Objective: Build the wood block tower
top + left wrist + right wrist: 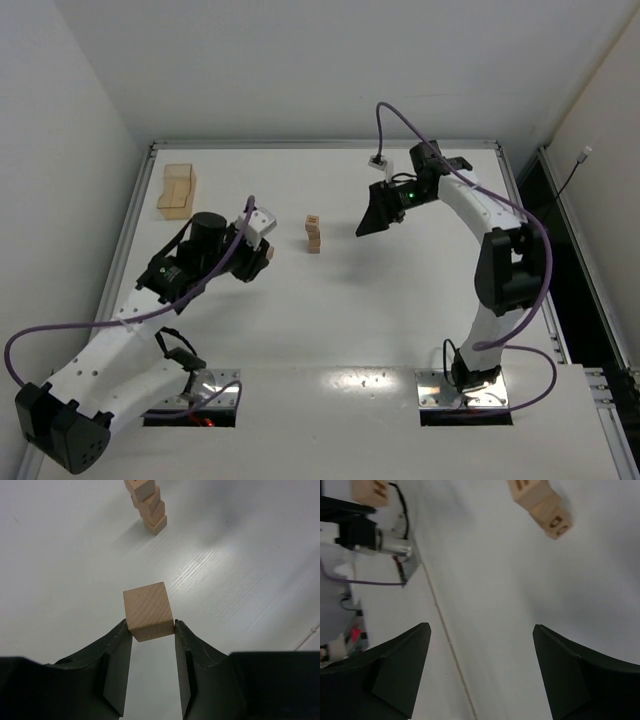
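The wood block tower [313, 233] is a thin column of small tan cubes at the table's middle. It also shows at the top of the left wrist view [146, 505] and, as lettered cubes, at the top right of the right wrist view [540, 502]. My left gripper [264, 258] is left of the tower, shut on a single wood cube [148, 611] held at its fingertips [150, 628] above the table. My right gripper [374, 217] is right of the tower, open and empty [480, 630].
A larger pale tan box [177, 190] sits at the far left of the white table [330, 320]. The left arm's gripper with its cube shows at the top left of the right wrist view [370, 491]. Raised rails edge the table.
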Robot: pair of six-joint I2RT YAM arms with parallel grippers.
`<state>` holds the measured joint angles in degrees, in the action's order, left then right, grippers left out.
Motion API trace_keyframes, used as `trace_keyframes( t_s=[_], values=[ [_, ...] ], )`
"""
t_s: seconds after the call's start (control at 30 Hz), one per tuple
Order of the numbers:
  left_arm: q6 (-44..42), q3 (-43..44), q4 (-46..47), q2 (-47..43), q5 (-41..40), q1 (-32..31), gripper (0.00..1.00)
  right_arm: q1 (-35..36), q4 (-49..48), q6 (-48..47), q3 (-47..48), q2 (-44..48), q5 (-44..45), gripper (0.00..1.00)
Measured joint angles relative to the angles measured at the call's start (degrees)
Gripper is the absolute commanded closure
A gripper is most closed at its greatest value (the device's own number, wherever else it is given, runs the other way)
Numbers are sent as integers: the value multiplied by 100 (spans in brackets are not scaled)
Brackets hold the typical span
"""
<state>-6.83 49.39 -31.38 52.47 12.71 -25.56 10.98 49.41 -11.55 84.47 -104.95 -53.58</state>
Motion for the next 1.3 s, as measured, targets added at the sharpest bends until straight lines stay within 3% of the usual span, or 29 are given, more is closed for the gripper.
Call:
trace_keyframes(
  t_s=[0.23,0.5,0.9,1.3],
  values=[
    [55,-761,793,-605,-643,-612,100,70,-398,638,-48,-188,-1753,20],
    [192,-973,1539,-553,-870,-815,100,402,-1078,1180,-225,-260,-2623,20],
    [483,-610,2098,-92,-863,-1198,100,881,-1139,1311,361,-990,-2922,20],
    [649,-411,2426,306,-796,-1453,100,1163,-1403,1888,758,-1143,-2955,21]
  ],
)
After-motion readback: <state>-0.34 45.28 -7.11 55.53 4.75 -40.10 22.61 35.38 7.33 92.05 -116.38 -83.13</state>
